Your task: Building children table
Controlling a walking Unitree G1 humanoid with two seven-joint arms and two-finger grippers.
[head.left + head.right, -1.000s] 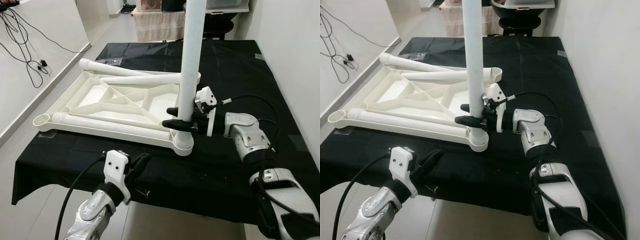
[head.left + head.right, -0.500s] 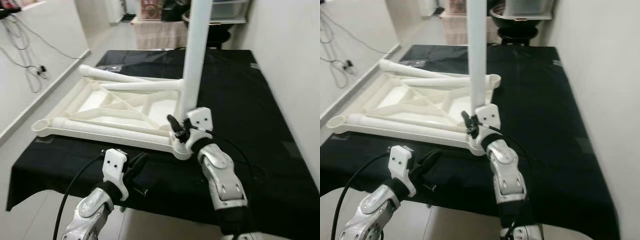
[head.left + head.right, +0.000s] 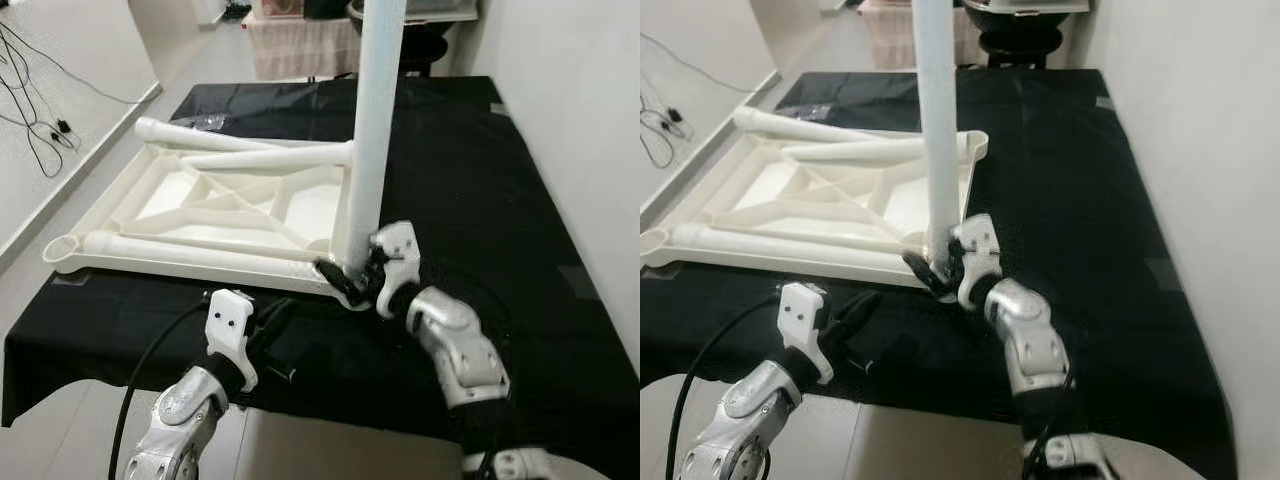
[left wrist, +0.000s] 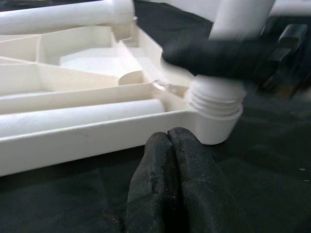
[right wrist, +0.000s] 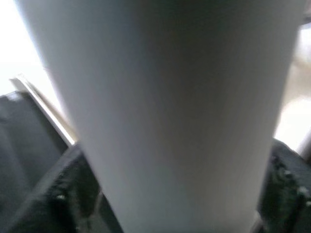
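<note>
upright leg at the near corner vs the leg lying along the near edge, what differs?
The upright leg stands in its corner socket; the lying leg rests flat on the tabletop underside. The right gripper clamps the upright leg's base; nothing holds the lying leg. Both are white plastic tubes.

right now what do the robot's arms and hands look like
Both arms are silver metal with rounded segments. Each hand, left hand and right hand, has two long black fingers behind a white plastic wrist block with small dark holes. A black cable loops along each arm.
</note>
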